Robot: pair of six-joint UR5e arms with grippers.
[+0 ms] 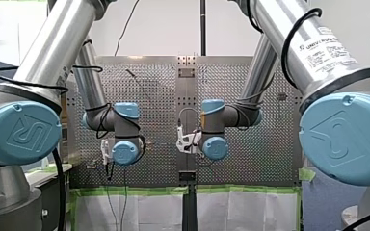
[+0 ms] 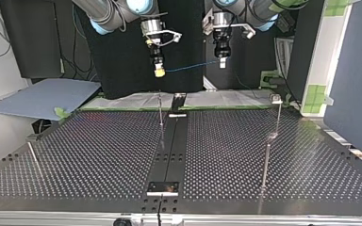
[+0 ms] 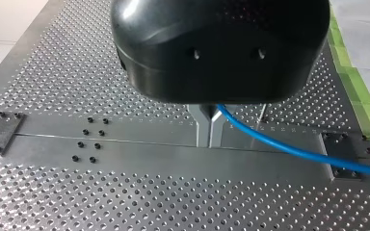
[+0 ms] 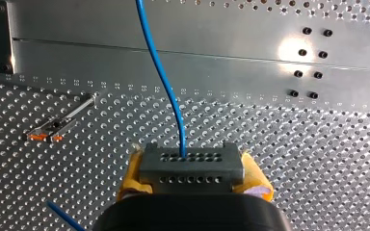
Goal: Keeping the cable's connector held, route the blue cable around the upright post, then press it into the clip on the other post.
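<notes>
Near the top view's upper centre, my right gripper (image 2: 159, 71) clamps the grey connector (image 4: 191, 168) between yellow pads (image 4: 134, 175) while my left gripper (image 2: 222, 63) pinches the blue cable (image 2: 188, 68) strung between them, above the perforated table (image 2: 99, 155).

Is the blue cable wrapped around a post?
No, the blue cable hangs in midair between my right tool and left tool, above the upright post.
</notes>
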